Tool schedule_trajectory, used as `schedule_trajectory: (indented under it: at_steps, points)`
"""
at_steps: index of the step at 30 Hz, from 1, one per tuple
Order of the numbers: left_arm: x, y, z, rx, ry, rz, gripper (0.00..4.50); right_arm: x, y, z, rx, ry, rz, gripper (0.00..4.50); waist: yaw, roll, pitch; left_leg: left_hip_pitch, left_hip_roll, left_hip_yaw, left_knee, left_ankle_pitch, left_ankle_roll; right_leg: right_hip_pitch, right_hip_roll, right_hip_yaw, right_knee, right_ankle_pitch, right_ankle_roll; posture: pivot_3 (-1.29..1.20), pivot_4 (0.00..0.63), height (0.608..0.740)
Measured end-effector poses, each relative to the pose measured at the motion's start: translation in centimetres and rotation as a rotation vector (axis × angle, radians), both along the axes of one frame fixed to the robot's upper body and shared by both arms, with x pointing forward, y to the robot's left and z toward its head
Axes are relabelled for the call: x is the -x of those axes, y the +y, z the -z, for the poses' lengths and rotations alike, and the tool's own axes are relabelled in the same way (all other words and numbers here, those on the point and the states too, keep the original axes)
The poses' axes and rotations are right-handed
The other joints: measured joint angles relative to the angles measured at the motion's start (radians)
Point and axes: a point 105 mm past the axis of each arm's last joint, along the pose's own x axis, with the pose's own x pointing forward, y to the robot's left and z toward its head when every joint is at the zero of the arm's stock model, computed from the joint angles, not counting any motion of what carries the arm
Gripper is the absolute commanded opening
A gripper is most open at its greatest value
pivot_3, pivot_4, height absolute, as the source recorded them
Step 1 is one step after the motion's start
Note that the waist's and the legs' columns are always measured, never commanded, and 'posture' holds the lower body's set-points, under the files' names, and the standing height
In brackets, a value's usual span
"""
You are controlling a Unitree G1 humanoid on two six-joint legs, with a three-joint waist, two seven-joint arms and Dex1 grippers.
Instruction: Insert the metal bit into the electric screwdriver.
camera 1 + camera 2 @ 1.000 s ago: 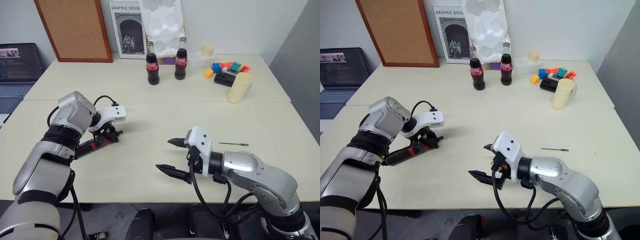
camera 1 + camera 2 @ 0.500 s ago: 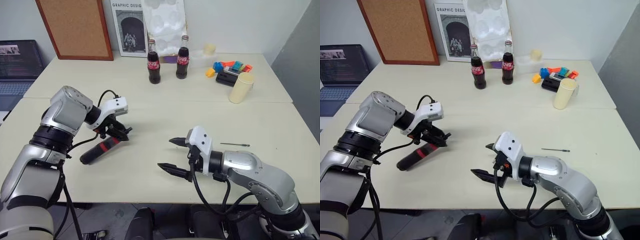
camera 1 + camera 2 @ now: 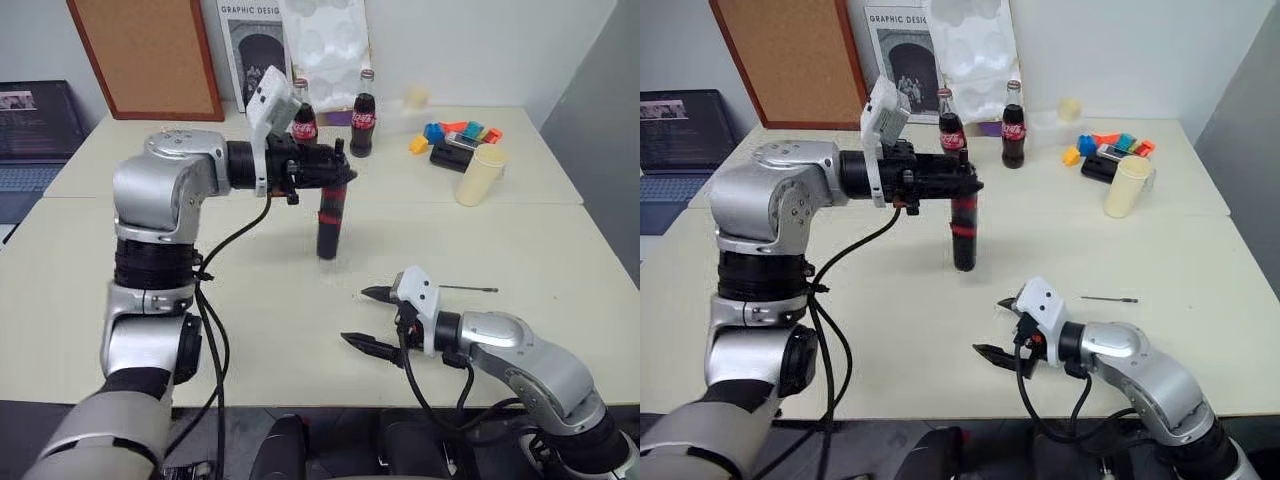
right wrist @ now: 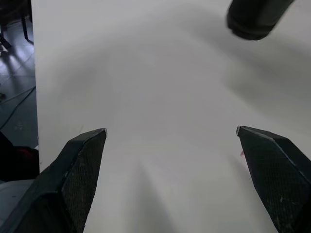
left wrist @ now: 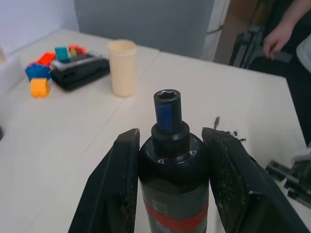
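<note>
The electric screwdriver (image 3: 329, 218), black with a red band, hangs upright above the middle of the table. My left gripper (image 3: 335, 176) is shut on its upper part. In the left wrist view its hex socket end (image 5: 167, 98) sticks out between the two fingers (image 5: 125, 179). The metal bit (image 3: 468, 288), a thin dark rod, lies flat on the table to the right, just beyond my right gripper (image 3: 357, 317). That gripper hovers low over the table, open, with nothing between its fingers (image 4: 80, 167). The screwdriver's lower end (image 4: 255, 18) shows in the right wrist view.
Two cola bottles (image 3: 363, 112) stand at the back of the table, one partly behind my left arm. A cream cup (image 3: 478, 175), coloured blocks and a black box (image 3: 450, 145) sit at the back right. A laptop (image 3: 35, 135) is far left. A person's hand (image 5: 277, 36) shows beyond the table.
My left arm has lifted the screwdriver off the table and swung it right, turning it from lying to hanging upright. The right gripper has sunk a little, still open.
</note>
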Motion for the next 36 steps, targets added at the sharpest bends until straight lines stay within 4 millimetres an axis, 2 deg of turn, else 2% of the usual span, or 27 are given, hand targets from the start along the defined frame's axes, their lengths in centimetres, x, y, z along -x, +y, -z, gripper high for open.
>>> schedule_trajectory:
  at_steps: [5,12,17,30,32,36]
  points:
    - [-0.4,-0.2,4.5,0.098,-0.009,-0.123,1.69,-0.6,-1.4,-0.7,0.024,-0.024,0.049,4.50,0.010,0.000,0.000,0.003,0.000,0.001,0.000,0.000,-0.001,0.002,0.000,0.002,0.001,0.001,0.000,0.00,0.150,0.740]
    - [-0.7,0.9,5.6,0.122,-0.175,-0.244,1.69,-1.2,-1.9,-1.3,0.025,-0.035,0.079,4.50,0.018,0.000,0.000,0.002,-0.001,0.004,0.000,0.000,-0.001,0.002,-0.001,0.004,-0.001,0.001,0.000,0.00,0.150,0.740]
    - [-0.1,0.6,8.0,0.094,-0.234,-0.260,1.69,-1.3,-1.9,-1.4,0.024,-0.039,0.086,4.50,0.018,0.000,0.000,0.002,-0.001,0.005,0.000,0.000,-0.001,0.002,-0.001,0.005,-0.002,0.001,0.000,0.00,0.150,0.740]
    - [-1.0,0.8,8.6,0.196,-0.246,-0.431,1.69,-1.9,-2.5,-1.4,0.036,-0.058,0.136,4.50,0.018,-0.001,0.000,0.003,-0.001,0.005,0.001,0.000,-0.001,0.003,-0.001,0.004,-0.001,0.003,0.001,0.00,0.150,0.740]
    - [-1.2,0.8,8.5,0.203,-0.235,-0.445,1.69,-2.1,-2.9,-1.5,0.048,-0.066,0.151,4.50,0.017,-0.001,0.000,0.003,-0.001,0.005,0.001,0.000,-0.001,0.003,-0.001,0.004,-0.001,0.003,0.001,0.00,0.150,0.740]
    - [-1.2,0.9,8.6,0.211,-0.219,-0.447,1.69,-3.6,-5.2,-1.9,0.144,-0.101,0.218,4.50,0.018,0.000,0.000,0.003,-0.002,0.005,0.001,0.000,-0.001,0.003,-0.001,0.005,-0.001,0.003,0.001,0.00,0.150,0.740]
